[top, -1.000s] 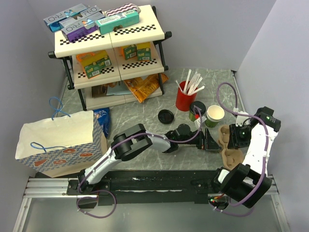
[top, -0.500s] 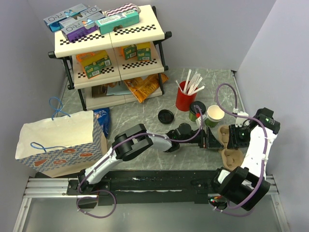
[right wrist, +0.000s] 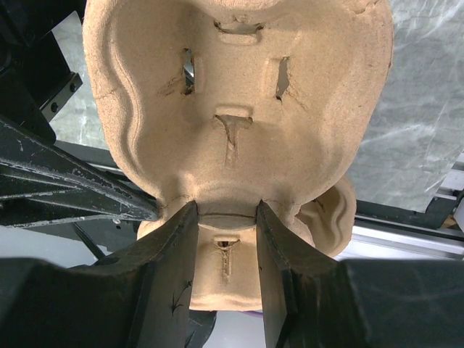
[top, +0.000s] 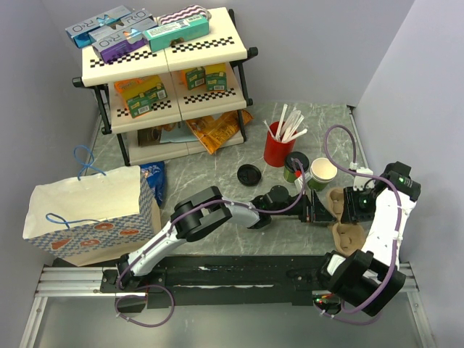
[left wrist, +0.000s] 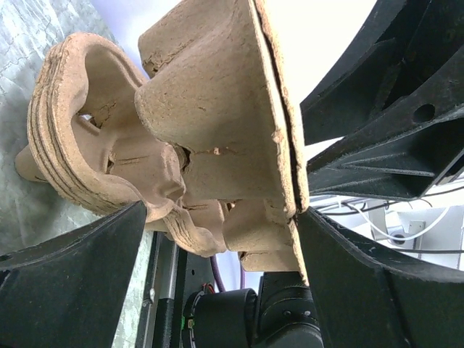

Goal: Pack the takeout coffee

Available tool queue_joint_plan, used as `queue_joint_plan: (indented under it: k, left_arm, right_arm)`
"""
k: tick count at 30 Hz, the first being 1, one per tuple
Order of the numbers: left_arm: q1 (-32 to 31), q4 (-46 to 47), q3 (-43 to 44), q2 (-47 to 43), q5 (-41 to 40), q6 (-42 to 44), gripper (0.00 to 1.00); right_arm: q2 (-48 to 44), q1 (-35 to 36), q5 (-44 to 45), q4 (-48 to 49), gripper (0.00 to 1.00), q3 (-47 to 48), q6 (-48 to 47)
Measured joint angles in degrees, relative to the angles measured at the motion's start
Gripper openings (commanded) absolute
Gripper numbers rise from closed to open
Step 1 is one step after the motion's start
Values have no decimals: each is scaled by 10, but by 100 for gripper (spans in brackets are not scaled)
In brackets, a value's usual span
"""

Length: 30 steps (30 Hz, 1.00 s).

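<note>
Right fingers (right wrist: 170, 275) first: the 2 are pinching the narrow middle bridge of a tan pulp cup carrier (right wrist: 239, 94), one on each side of it, with the bridge's width between them. The carrier's hollow side faces the right wrist camera.

Over to the left fingers (left wrist: 72, 275): the 2 are spread wide, with the same brown pulp sitting in the gap. Its flat rim lies right up against one finger, and the rounded cup pockets come close to the other. I cannot tell whether they are squeezing it.

From above, both arms meet at the right side of the desk (top: 210, 170), left arm stretched across, right arm bent in from the edge. The carrier's other half lies just nearer the bases.

The takeout coffee (top: 294, 168), the green cup with the black top, stands upright on the desk just behind the left fingers and is held by neither arm. An open green cup (top: 322, 174) stands beside it on the right, and the red cup (top: 275, 151) of white sticks stands just behind on the left. A loose black lid (top: 249, 174) lies flat further left. The paper bag (top: 87, 214) stands well apart at the left, in front of the shelf (top: 167, 58).
</note>
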Motion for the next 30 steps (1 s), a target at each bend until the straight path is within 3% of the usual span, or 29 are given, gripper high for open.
queue_joint_plan:
  k: [14,30]
  left_arm:
    - [0,68,-22,0,0,-24,91]
    - [0,56,-22,9,-3,-38,89]
  right_arm:
    - [2,0,-5,-1,0,0,0]
    - [11,0,-21,-2,0,0,0]
